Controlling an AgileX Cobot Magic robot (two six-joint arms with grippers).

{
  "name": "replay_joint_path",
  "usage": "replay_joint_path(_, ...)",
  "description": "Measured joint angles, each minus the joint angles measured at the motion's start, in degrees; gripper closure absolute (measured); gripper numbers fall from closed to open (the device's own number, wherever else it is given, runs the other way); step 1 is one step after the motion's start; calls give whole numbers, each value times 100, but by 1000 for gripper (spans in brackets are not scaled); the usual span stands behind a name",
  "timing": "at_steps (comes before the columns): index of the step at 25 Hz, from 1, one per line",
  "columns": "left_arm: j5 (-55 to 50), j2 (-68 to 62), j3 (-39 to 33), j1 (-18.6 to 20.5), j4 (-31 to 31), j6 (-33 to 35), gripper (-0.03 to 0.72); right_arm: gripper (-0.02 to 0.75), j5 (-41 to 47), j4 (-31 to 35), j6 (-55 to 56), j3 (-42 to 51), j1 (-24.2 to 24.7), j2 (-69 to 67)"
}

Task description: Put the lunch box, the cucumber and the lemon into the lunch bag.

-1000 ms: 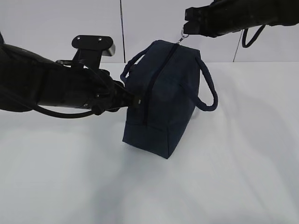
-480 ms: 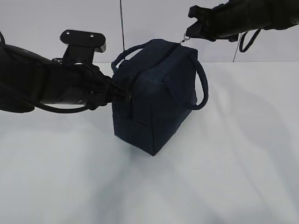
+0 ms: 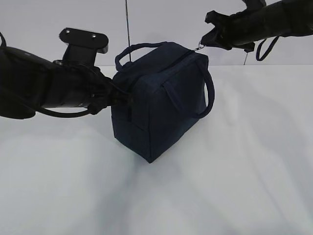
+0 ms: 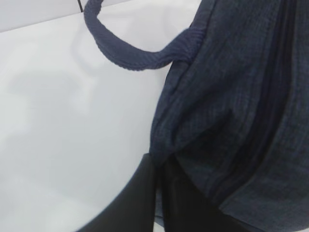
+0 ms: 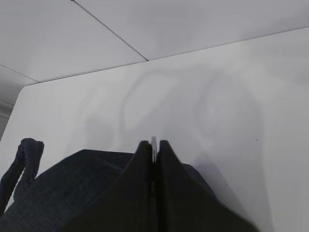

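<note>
A white table [image 3: 234, 186] fills the room in front of a plain white wall. On it sits the lunch bag [image 3: 161, 103], dark blue and boxy. It is turned, so one bottom corner points toward us. One loop handle [image 3: 203, 98] hangs on the side facing us, and the other handle [image 3: 134, 51] curves up at the back.

The left gripper [image 3: 128, 98] comes in from the left on a thick black arm. It is closed tight and pinches a fold of the bag's cloth at the end of the bag. In the left wrist view the black fingers [image 4: 145, 193] squeeze the blue cloth between them, and the cloth bunches up there.

The right gripper [image 3: 208, 41] reaches in from the top right. It is closed too, and it pinches the small silver ring pull [image 3: 199, 47] at the top corner of the bag. In the right wrist view a thin silver edge shows between the two closed fingers [image 5: 142, 164].
</note>
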State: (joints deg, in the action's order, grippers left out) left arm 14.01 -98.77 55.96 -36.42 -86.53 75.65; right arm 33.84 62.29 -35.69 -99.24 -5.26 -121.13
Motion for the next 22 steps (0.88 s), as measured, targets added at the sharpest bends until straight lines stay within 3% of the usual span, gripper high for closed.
replay_joint_path(22,-62,-10,0,0,1048,0,698,738,383,-118,-313,-74,18,-425)
